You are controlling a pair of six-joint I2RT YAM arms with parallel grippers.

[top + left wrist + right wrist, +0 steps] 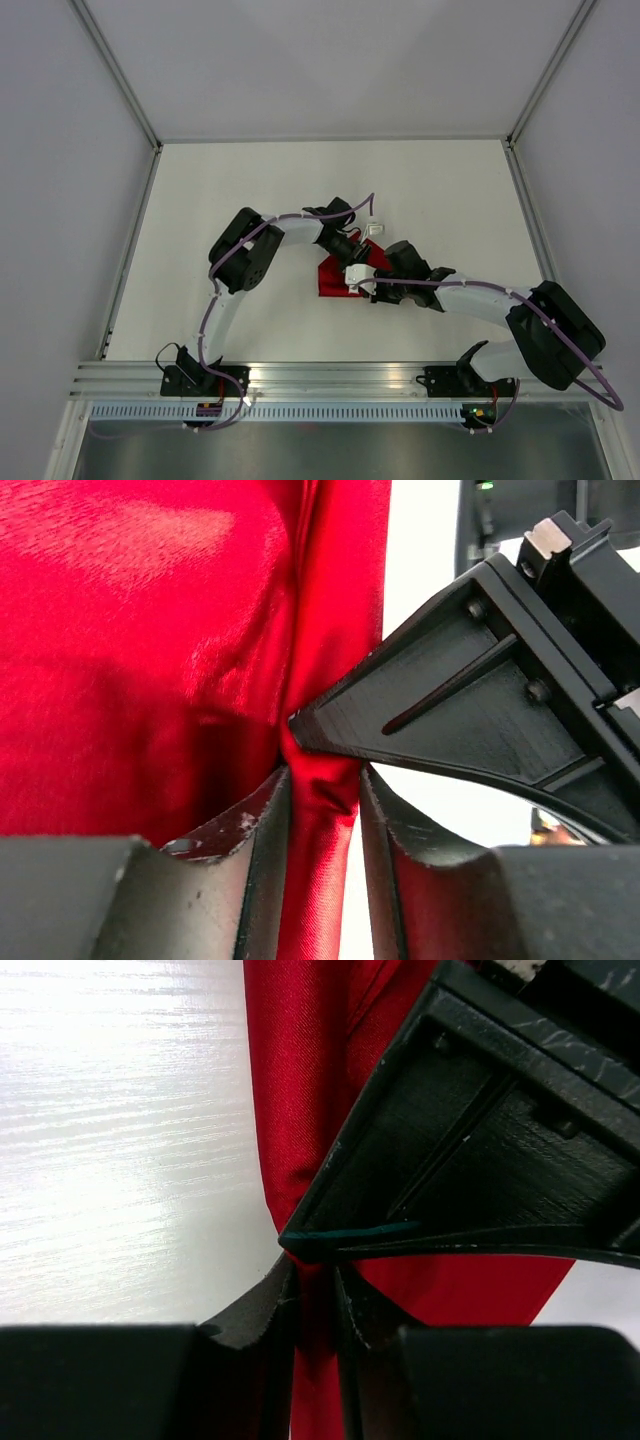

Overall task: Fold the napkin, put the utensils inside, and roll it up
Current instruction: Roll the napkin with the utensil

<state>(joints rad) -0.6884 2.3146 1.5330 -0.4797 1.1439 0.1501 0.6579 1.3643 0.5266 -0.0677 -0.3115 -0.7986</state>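
The deep-red napkin (332,282) lies bunched in the middle of the table, partly under both grippers. In the left wrist view a narrow rolled fold of the napkin (150,630) runs up between my left gripper (325,775) jaws, which are opening around it. My right gripper (315,1265) is shut on a thin fold of the napkin (290,1080) right beside that spot. The two grippers meet tip to tip over the cloth, left gripper (355,250) from the far side and right gripper (362,282) from the right. The utensils are out of view.
The white table (230,200) is bounded by grey walls on three sides. An aluminium rail (330,375) with the arm bases runs along the near edge. A purple cable (470,288) follows the right arm.
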